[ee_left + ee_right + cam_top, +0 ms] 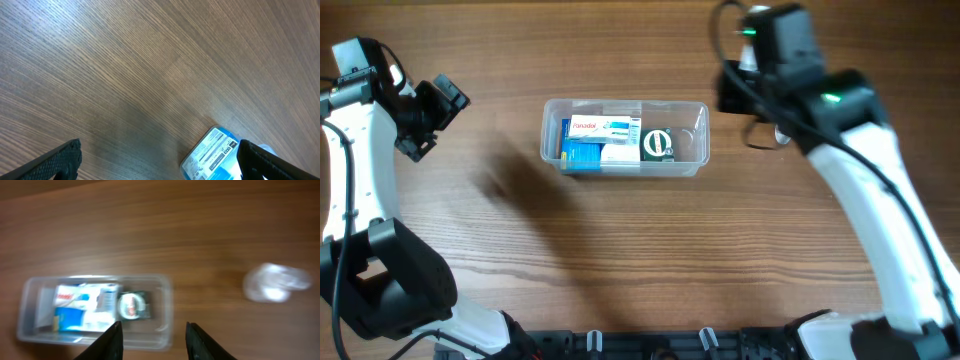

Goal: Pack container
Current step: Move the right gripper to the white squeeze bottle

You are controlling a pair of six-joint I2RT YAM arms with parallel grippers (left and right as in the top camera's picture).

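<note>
Two grippers, left [430, 112] and right [152, 341], the left spread open, the right part open, both empty, hover either side of the container [696, 128], which holds boxes [600, 143] beside a round green item [656, 145]

Part of what I get on my screens is the wooden table [620, 250], mid-brown, with its grain running side to side in the overhead view. A black rail [650, 345] runs along the table's near edge. Left of the table's middle lies a soft shadow [505, 180], and the left wrist camera shows a pale sheen [55, 20] on the wood.
</note>
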